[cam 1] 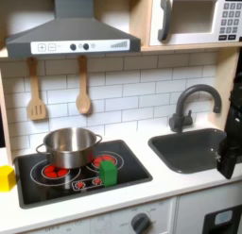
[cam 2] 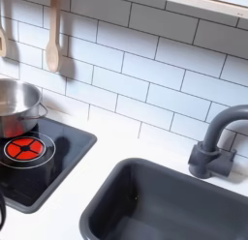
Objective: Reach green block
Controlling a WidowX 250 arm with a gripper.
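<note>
Green block (cam 1: 109, 171), small, bright and flat-topped, is standing on the black stovetop (cam 1: 132, 169) near its front edge in the first exterior view, just in front of the shiny steel pot (cam 1: 68, 147). The black gripper (cam 1: 230, 153) is hanging well apart from it, over the dark sink (cam 1: 184, 149) at the first exterior view's right edge; whether its jaws are spread I cannot tell.

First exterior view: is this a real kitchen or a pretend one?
Probably a toy play kitchen. There is a stove with painted red burners, a steel pot on it, a dark sink with a faucet, and a microwave above.
</note>
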